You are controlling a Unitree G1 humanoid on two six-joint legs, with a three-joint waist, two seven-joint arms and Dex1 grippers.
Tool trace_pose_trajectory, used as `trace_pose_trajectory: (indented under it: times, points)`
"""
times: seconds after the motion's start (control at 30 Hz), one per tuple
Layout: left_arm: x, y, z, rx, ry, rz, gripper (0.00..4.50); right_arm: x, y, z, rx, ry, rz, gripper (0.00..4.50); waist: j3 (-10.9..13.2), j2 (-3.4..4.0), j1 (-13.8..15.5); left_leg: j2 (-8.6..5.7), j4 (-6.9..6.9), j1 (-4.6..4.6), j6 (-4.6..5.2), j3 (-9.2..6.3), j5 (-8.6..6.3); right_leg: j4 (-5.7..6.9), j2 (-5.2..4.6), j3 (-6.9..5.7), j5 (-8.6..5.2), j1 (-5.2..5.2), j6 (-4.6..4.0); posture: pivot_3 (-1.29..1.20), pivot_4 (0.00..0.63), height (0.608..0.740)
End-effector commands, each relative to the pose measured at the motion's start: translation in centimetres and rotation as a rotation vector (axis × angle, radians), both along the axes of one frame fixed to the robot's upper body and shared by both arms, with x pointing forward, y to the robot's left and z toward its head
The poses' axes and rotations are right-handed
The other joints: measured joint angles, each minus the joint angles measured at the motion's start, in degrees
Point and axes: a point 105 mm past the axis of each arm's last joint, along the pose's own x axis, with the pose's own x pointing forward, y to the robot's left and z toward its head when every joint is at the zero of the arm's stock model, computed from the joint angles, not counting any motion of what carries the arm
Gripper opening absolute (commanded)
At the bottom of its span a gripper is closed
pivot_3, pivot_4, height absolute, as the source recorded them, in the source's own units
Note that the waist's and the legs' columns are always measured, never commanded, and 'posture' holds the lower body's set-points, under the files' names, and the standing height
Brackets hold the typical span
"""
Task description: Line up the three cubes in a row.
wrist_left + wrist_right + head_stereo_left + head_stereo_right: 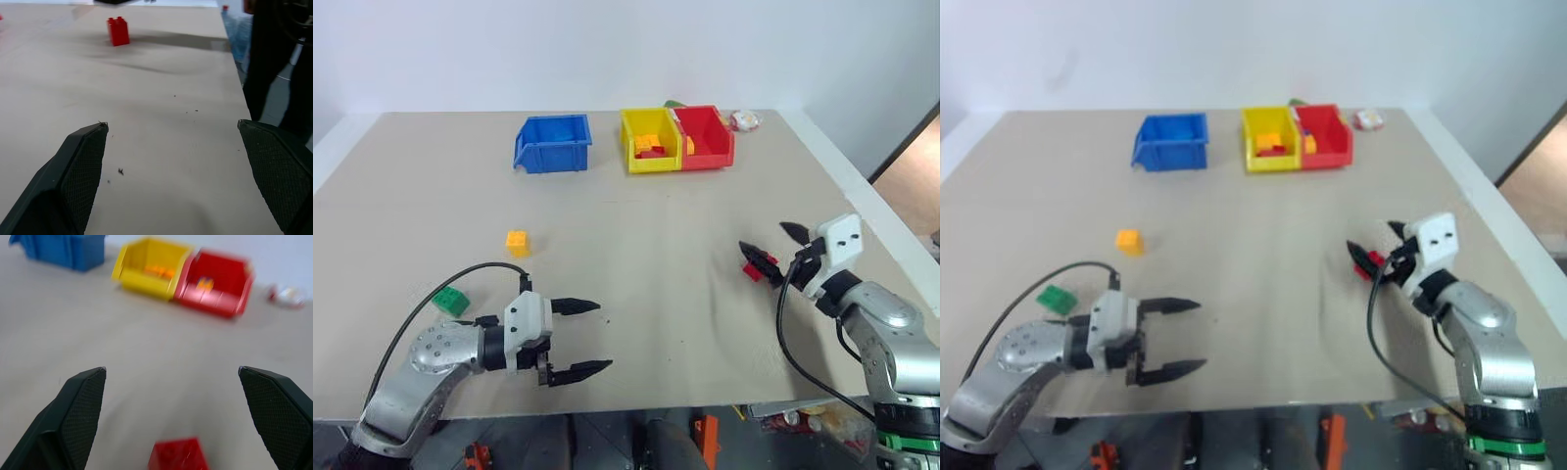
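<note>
The red cube (pixel 753 271) is sitting on the desk (pixel 646 225) toward your right, just under the fingertips of the right hand (pixel 770 243), which is standing wide and holding nothing. The yellow-orange cube (pixel 517 242) is lying well apart from it on the left half of the desk, and the green cube (pixel 450 301) is resting nearer the front edge, beside the left arm. Your left hand (pixel 576 338) is hovering over bare desk with its fingers spread wide, also empty, pointing across toward the red cube. None of the three is lined up yet, so you are looking at the start of the job: picking the first cube. Next, you would likely be lowering the right hand around the red cube, closing on it squarely, then carrying it over toward the other two. The blue bin (pixel 553 143), yellow bin (pixel 649 140) and red bin (pixel 708 136) are standing at the far side, out of the way.
</note>
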Motion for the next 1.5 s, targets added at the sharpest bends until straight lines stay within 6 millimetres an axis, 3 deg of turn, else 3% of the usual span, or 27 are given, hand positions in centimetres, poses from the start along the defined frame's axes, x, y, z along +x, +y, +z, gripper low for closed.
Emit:
trace_pose_trajectory:
  times: [0.03, 0.3, 0.73, 0.77, 0.97, 1.03, 1.23, 1.37, 1.5]
  points:
    - [0.1, -0.5, 0.8, -0.017, -0.022, -0.032, 4.39, 0.4, -0.6, 0.2, -0.018, 0.018, 0.055, 4.5, 0.0, 0.0, 0.0, 0.03, 0.0, 0.0, 0.01, 0.04, -0.02, 0.0, 0.04, 0.05, 0.0, 0.0, 0.01, 0.0, 0.15, 0.74]
    - [0.0, 0.0, -0.1, -0.014, -0.02, -0.007, 4.39, 1.3, -1.7, -0.7, -0.013, 0.104, 0.046, 4.5, 0.0, 0.01, -0.15, 0.22, 0.0, 0.11, 0.01, 0.28, -0.03, 0.02, 0.23, 0.32, 0.08, -0.04, -0.06, 0.0, 0.15, 0.74]
    - [-0.5, 0.6, -0.8, -0.022, -0.028, 0.008, 4.39, 1.3, -1.5, -3.1, -0.05, 0.248, 0.021, 4.5, -0.01, 0.01, -0.11, 0.23, 0.05, 0.21, 0.01, 0.73, -0.03, 0.0, 0.15, 0.88, 0.14, -0.13, -0.13, 0.0, 0.15, 0.74]
    - [-0.5, 0.5, -0.7, -0.022, -0.03, 0.008, 4.5, 1.3, -1.9, -3.3, -0.05, 0.262, -0.004, 3.96, -0.01, 0.01, -0.11, 0.24, 0.05, 0.22, 0.01, 0.77, -0.03, 0.0, 0.15, 0.89, 0.15, -0.15, -0.15, 0.0, 0.15, 0.74]
    - [0.1, 0.1, 0.4, -0.04, -0.047, 0.021, 4.5, 1.3, -1.8, -3.3, -0.042, 0.256, 0.008, 2.1, -0.01, 0.01, -0.11, 0.26, 0.05, 0.23, 0.01, 0.96, -0.03, 0.01, 0.19, 0.94, 0.17, -0.17, -0.14, 0.0, 0.15, 0.74]
    - [0.4, -0.1, 0.7, -0.043, -0.047, 0.023, 4.5, 1.4, -1.8, -3.2, -0.045, 0.245, 0.012, 1.27, -0.01, 0.01, -0.11, 0.26, 0.05, 0.23, 0.01, 1.01, -0.03, 0.01, 0.19, 0.94, 0.19, -0.17, -0.11, 0.0, 0.15, 0.74]
    - [0.9, -0.6, 1.4, -0.044, -0.059, 0.029, 4.5, 1.4, -1.5, -2.6, -0.081, 0.209, 0.057, 1.25, -0.01, 0.01, -0.12, 0.25, 0.05, 0.24, 0.02, 1.04, -0.04, 0.0, 0.21, 0.96, 0.35, -0.19, 0.16, 0.0, 0.15, 0.74]
    - [1.4, -0.3, 1.6, -0.059, -0.068, 0.091, 4.5, 0.8, 0.6, -1.0, -0.144, 0.186, 0.23, 1.25, 0.0, 0.01, -0.13, 0.25, 0.04, 0.25, 0.03, 1.04, -0.04, 0.0, 0.22, 0.95, 0.37, -0.21, 0.2, 0.0, 0.15, 0.74]
    - [1.6, 0.6, 1.1, -0.084, -0.007, 0.185, 4.5, -0.9, 7.5, 0.7, -0.272, 0.203, 0.673, 1.25, 0.0, 0.01, -1.22, 0.33, 0.05, 0.34, 0.04, 1.09, -0.05, 0.01, 0.29, 1.05, 0.43, -0.25, 0.2, 0.0, 0.15, 0.74]
